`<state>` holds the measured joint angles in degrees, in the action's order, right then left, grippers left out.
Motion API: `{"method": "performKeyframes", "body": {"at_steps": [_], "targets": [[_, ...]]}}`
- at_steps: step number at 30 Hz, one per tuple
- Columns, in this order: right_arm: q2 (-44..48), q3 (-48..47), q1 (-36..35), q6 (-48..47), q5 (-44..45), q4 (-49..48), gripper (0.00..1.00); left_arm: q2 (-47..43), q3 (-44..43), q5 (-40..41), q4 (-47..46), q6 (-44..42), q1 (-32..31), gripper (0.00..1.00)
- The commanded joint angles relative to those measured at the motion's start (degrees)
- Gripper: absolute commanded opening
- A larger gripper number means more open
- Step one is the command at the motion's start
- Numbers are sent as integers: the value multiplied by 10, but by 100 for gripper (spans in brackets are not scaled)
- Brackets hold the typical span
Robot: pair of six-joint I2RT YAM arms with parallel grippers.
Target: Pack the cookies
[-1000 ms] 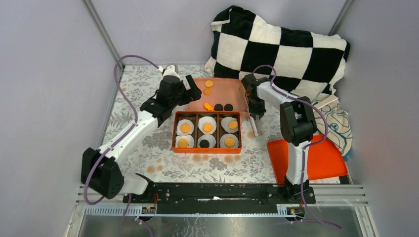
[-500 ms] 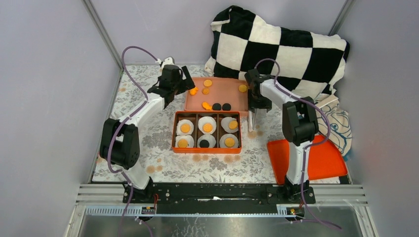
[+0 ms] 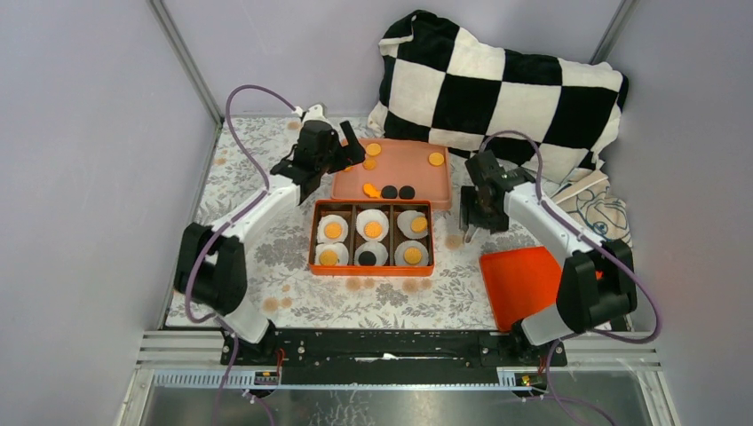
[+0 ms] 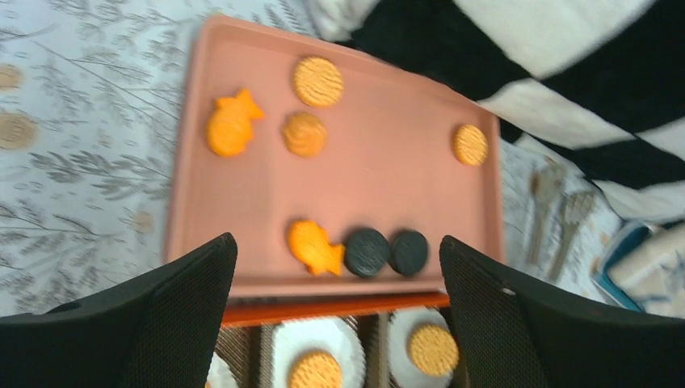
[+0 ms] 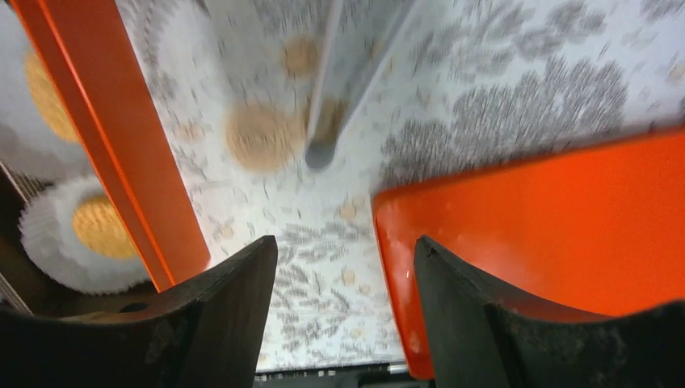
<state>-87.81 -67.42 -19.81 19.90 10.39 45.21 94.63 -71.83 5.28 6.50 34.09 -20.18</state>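
Observation:
Loose cookies lie on the pink tray (image 3: 416, 177): round orange ones (image 4: 317, 81), fish-shaped ones (image 4: 316, 246) and two black ones (image 4: 367, 251). In front of it the orange box (image 3: 313, 238) has six compartments. Each holds a white paper liner (image 4: 319, 347) with one cookie on it. My left gripper (image 3: 346, 153) hovers at the tray's left end, wide open and empty (image 4: 335, 240). My right gripper (image 3: 468, 229) hangs over the cloth between the box's right wall (image 5: 121, 162) and the orange lid (image 5: 565, 234). It is open with nothing in it (image 5: 346, 242).
A black-and-white checkered pillow (image 3: 497, 89) leans at the back, right behind the tray. The orange lid (image 3: 533, 284) lies flat at the front right, with a printed bag (image 3: 608, 226) beyond it. A pale narrow blurred shape (image 5: 347, 81) shows ahead of the right fingers.
The right gripper has come from the tray's right end toward the front, beside the box, and its jaws have widened. The left arm has swung round, its gripper still at the tray's left end.

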Motion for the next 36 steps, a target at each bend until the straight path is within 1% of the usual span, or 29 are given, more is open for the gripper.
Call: {"method": "performKeyframes", "body": {"at_steps": [1,5,11,13,16,18,21,23,26,29,31,33,34,36], "targets": [[64,75,-18,48,-50,56,70,-74,33,8,-12,8,-48,99],[129,161,-70,100,-73,72,71,-128,63,24,0,18,-78,99],[188,262,-105,173,-71,68,70,-225,113,47,18,33,-118,99],[197,261,-129,197,-42,80,70,-261,132,53,25,38,-128,99],[207,268,-131,227,-20,84,70,-309,151,56,43,42,-138,99],[202,269,-132,244,11,85,70,-333,156,68,54,37,-141,99],[167,251,-132,259,15,73,70,-346,167,93,48,26,-141,99],[130,243,-132,262,16,64,70,-332,158,107,42,17,-141,99],[60,227,-132,259,10,50,70,-289,108,128,41,-8,-141,99],[-13,199,-132,244,-22,37,66,-222,25,170,40,-47,-138,99],[-64,166,-131,224,-9,68,64,-148,-59,185,63,-64,-126,99],[-103,120,-130,191,24,122,64,-79,-160,173,109,-65,-106,99],[-113,100,-128,177,37,146,64,-44,-214,163,139,-63,-96,99],[-116,79,-122,151,29,166,61,24,-323,144,206,-51,-79,99]]}}
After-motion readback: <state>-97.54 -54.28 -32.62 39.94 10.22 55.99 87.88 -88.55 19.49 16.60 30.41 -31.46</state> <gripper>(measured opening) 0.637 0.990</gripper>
